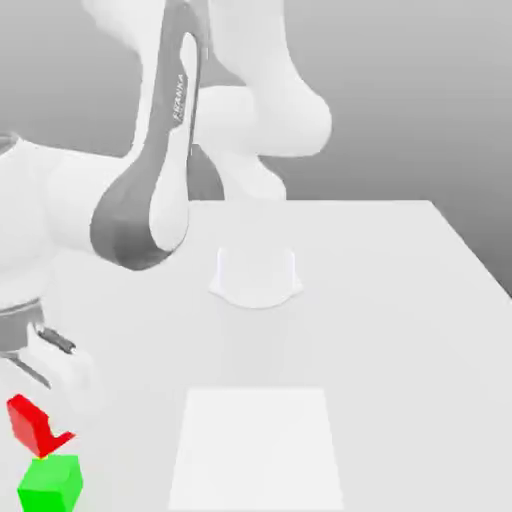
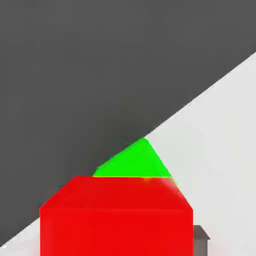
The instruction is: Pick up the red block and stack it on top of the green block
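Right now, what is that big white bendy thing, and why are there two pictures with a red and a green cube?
The white thing is a robot arm in a computer-made world. It ends in a two-finger tool, like a pinching hand. One picture comes from a camera standing off the arm; the other comes from a camera on the robot's hand, so the cubes look huge there. The arm stands on a white table. The tool is shut on the red block, holding it tilted just above the green block, which sits near the table's edge. In the hand view, the red block is close up, with the green block peeking out behind it.
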